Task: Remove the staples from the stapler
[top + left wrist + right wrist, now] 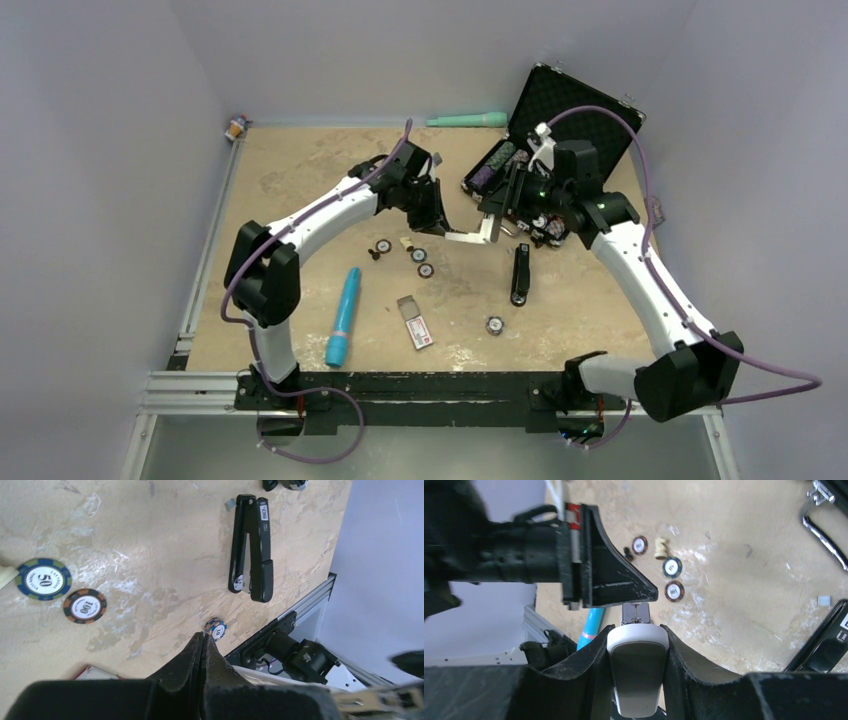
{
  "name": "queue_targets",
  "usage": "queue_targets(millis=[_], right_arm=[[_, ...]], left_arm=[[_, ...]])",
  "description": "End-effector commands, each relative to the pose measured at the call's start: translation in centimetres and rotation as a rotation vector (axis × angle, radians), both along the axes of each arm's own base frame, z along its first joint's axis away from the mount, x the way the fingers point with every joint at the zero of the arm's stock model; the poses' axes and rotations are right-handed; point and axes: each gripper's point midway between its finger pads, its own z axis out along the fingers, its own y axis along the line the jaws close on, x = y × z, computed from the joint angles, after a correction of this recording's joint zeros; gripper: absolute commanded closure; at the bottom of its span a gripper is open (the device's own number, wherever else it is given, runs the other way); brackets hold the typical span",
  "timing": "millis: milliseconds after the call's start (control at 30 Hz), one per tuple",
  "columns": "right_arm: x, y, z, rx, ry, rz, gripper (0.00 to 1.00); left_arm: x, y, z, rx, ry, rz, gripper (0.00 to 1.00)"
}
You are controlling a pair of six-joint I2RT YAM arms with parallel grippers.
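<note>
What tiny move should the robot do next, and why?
Probably keep the right gripper with its opened white-and-grey stapler up at the left gripper's fingertips: the staples are to come out of it, and the left gripper is shut, empty.

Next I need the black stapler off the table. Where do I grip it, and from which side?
Come from straight above the stapler and pinch across its width near mid-length. It lies flat, long and slim, nothing against its long sides; its two arms splay at one end, so probably avoid that end.
</note>
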Motion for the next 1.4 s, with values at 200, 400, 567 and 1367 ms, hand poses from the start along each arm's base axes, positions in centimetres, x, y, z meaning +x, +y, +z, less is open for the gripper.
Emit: queue_targets(millis=[200,400,567,1367], right_arm=[[0.5,-0.8,7.1,0.074,-0.188,-0.068,1.00],[-0.1,-0.6,7.6,0.103,-0.192,-0.055,1.00],[-0.7,-0.1,8.6,0.151,-0.204,-0.028,1.00],[-3.3,1.9,16.7,0.363,-0.356,0.095,1.00]], left_arm=[[-2.3,3.9,1.0,0.058,-0.038,0.007,1.00],[-2.9,5.4,2.5,0.032,-0.095,0.003,1.00],[-3.6,5.7,6.4,-0.063,-0.229,-0.095,0.69],[-7.1,9.4,22.7,-0.238,-0.756,-0.222,0.08]])
